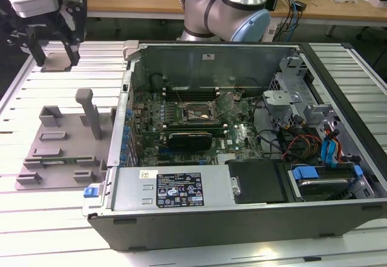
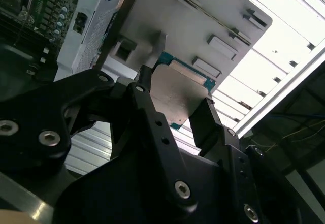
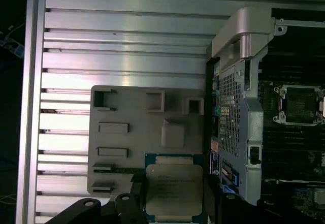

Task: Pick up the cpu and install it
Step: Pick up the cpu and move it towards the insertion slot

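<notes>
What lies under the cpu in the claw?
In the first wrist view, the grey fixture plate lies beneath the cpu, on the slatted table. The cpu hides part of that plate.

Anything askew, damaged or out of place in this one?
Nothing stands out. The gripper holds the cpu flat by two opposite edges above the grey fixture plate, which lies beside the open computer case. No damage or stray parts show.
</notes>
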{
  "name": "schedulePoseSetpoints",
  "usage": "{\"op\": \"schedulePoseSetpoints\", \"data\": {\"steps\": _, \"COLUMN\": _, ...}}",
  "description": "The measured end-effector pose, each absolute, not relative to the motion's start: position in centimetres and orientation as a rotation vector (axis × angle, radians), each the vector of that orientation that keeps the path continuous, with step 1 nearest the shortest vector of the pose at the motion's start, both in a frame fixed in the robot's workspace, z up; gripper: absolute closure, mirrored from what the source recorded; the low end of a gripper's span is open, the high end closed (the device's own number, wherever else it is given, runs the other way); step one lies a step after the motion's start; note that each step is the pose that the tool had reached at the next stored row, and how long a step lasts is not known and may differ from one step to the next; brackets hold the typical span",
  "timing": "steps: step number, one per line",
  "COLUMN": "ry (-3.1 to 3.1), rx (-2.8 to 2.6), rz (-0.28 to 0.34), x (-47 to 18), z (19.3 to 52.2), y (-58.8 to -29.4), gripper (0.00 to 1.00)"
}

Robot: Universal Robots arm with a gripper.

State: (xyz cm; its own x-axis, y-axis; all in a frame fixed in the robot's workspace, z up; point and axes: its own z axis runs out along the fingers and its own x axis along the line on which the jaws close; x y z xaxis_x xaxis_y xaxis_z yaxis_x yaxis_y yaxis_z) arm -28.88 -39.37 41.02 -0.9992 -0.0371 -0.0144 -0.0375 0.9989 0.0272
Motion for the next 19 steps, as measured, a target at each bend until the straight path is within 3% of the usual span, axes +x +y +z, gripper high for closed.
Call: {"op": "schedulePoseSetpoints", "data": {"steps": 19, "ry": 3.127, "rx": -0.058, "rz": 0.043, "x": -23.1, "z": 41.0, "y": -39.4, "gripper": 0.45}}
